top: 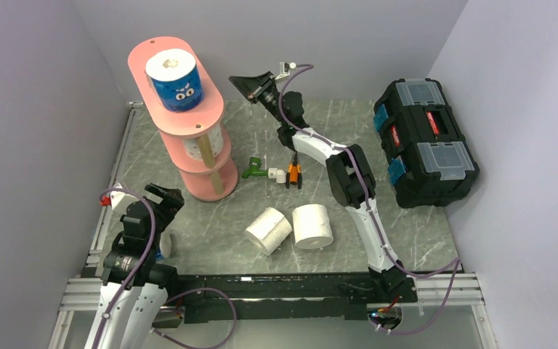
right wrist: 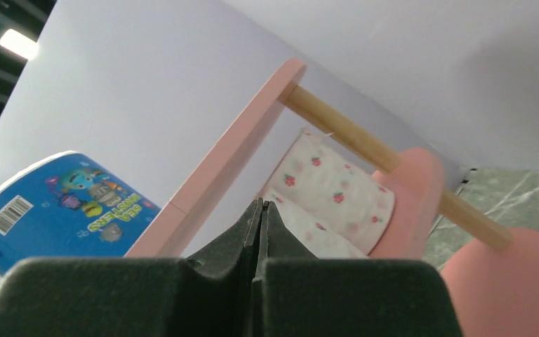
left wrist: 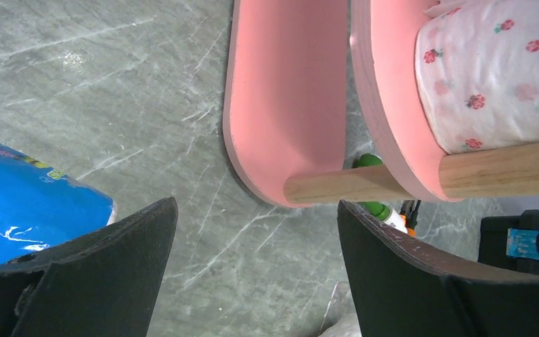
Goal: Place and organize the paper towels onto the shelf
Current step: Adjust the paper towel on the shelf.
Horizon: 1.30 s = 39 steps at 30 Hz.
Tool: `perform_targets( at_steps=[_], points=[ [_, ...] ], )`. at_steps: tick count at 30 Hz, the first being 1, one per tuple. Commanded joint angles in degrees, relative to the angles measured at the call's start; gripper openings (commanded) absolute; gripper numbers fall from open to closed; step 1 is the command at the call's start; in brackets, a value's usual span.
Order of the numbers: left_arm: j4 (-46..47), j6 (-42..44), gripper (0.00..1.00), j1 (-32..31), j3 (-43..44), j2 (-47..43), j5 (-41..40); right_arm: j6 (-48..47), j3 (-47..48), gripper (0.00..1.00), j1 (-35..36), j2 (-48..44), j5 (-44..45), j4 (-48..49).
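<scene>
Marble tabletop [top: 421, 233], black toolbox [top: 425, 142] right, green tool [top: 254, 169] beside shelf [top: 137, 65], left jaws spread, right jaws clenched

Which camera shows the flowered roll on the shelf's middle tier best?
Left wrist: the roll is close and sharp, its flower print clear, cut by the frame edge. Right wrist shows it smaller, past the shut right gripper. Top view gives only a sliver under the shelf's top board.
</scene>
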Motion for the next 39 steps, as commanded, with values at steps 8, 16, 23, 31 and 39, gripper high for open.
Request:
perform_targets(
  at_steps=[8,16,23,31,39],
  points=[
    [1.6,0.2,0.90,-0.1,-1.4,0.2,0.6,1.1,9.5,0.00,1.2,4.4,-7.2,-8.1],
    [1.1,-0.2,0.90,-0.1,-1.8,-0.6,0.6,-0.2,13.3,0.00,3.3,6.3,-8.5,-11.5],
    [0.7,-0.4,0.90,-0.1,-2.0,-1.2,0.5,-0.2,11.3,0.00,4.3,5.7,-9.5,-10.5],
    [0.6,-0.5,0.90,-0.1,-2.3,-1.5,1.0,-0.5,7.5,0.00,5.5,3.9,-9.9,-9.3],
    [0.4,-0.7,0.90,-0.1,-2.5,-2.1,1.1,-0.7,7.1,0.00,6.6,3.7,-10.4,-9.4]
  ],
)
